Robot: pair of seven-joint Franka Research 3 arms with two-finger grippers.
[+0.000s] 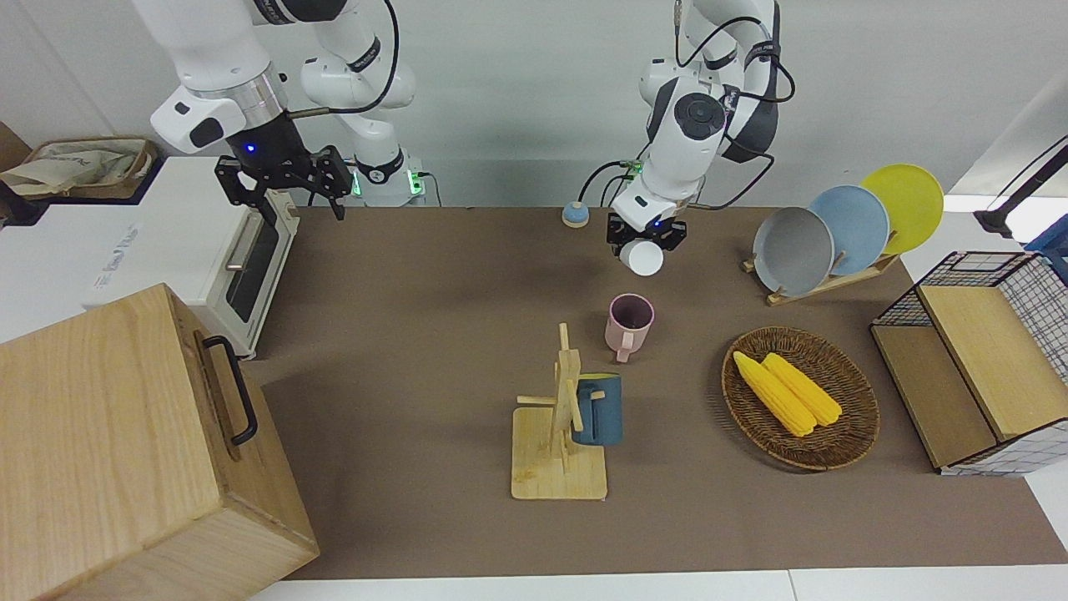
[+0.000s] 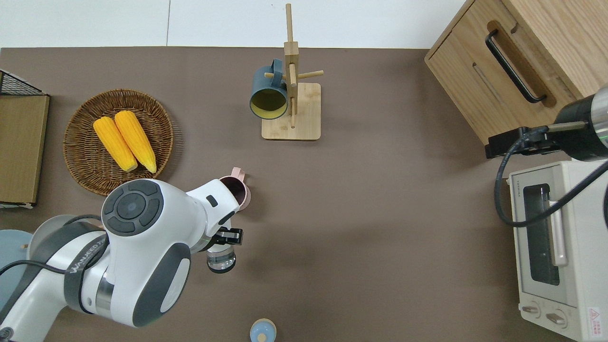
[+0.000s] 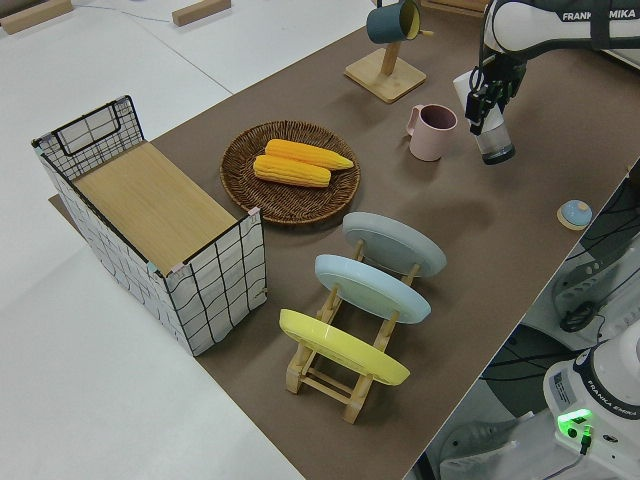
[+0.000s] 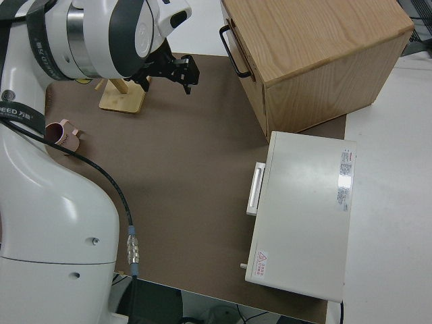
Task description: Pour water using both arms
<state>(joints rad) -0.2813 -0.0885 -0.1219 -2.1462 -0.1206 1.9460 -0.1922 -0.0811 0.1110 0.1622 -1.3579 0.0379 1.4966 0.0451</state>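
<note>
Gripping a white-and-clear bottle (image 2: 221,261) off the table, the left gripper (image 2: 227,236) hangs beside the pink mug (image 2: 234,191); open mat (image 2: 370,228) stretches toward the parked right arm.

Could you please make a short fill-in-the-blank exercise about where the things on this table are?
1. The left gripper is shut on a white-and-clear ____.
2. The two yellow corn cobs lie in a woven ____.
3. The dark blue mug hangs on a wooden ____.
4. The pink mug stands ____ on the brown table mat, its opening facing up.

Missing words: bottle; basket; rack; upright
</note>
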